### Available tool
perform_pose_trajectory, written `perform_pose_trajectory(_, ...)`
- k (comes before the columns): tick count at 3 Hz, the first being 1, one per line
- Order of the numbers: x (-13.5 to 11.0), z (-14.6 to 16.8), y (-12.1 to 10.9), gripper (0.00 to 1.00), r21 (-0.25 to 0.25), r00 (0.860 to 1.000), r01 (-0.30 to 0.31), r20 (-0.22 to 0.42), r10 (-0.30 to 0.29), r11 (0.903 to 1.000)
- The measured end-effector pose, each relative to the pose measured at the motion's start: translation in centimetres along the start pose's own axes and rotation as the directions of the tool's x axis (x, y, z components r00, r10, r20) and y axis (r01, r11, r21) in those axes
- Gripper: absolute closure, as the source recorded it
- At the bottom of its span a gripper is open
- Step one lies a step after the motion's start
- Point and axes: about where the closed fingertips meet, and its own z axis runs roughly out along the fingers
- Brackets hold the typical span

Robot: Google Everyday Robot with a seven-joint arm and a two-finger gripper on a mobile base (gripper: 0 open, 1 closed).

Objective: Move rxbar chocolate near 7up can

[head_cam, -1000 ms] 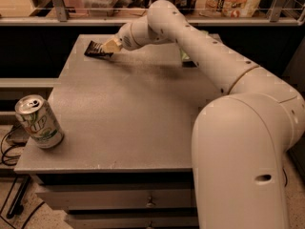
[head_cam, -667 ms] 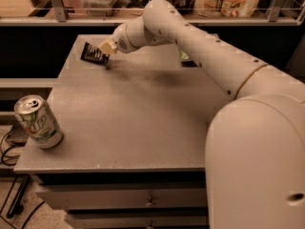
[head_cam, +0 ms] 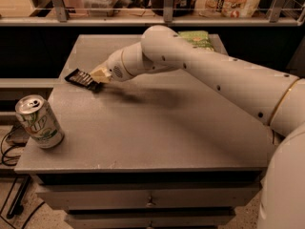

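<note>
And there was the gripper (head_cam: 98, 75), pale cream fingers (head_cam: 101, 73) at the tip of the long white jointed arm (head_cam: 214, 75), down low over the left side of the table and pinched shut on the right end of the small flat black wrapped rxbar chocolate (head_cam: 81, 77). The bar stuck out leftward from the fingers, pale lettering facing up, tilted a touch, right by the table's left edge and somewhat nearer the far-left corner than the near one. A dark shadow sat just under the bar and fingertips; whether the bar touched the surface or hung just off it could not be told.

Moving outward, the arm stretched back across the matte grey flat-topped table (head_cam: 162, 142) toward the right edge, where the robot's bulky white body filled the near-right corner of the view. Behind the arm's elbow, at the far edge toward the far-right corner, lay a green crinkled chip bag (head_cam: 196, 38), partly hidden by the arm.

And down at the near-left corner stood the silver-topped white and green 7up can (head_cam: 39, 123), upright, tab up, close to both edges. It stood well apart from the bar, with bare grey tabletop between them along the left edge. Below the front edge ran a grey drawer (head_cam: 147, 197) with a small metal pull.
</note>
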Motion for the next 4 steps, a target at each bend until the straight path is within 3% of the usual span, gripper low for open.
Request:
perform_pose_trajectory(1,-0.2,0.0,-0.1,1.00,0.002,1.000,0.002,0.003,-0.002,1.0000)
perform_pose_trajectory(2,-0.3,0.8,1.2,1.00,-0.036,0.998,0.007,-0.059,-0.009,0.9993)
perform_pose_trajectory(4,-0.5,0.4,7.3,1.00,-0.143,0.984,0.006,-0.177,-0.031,0.9898)
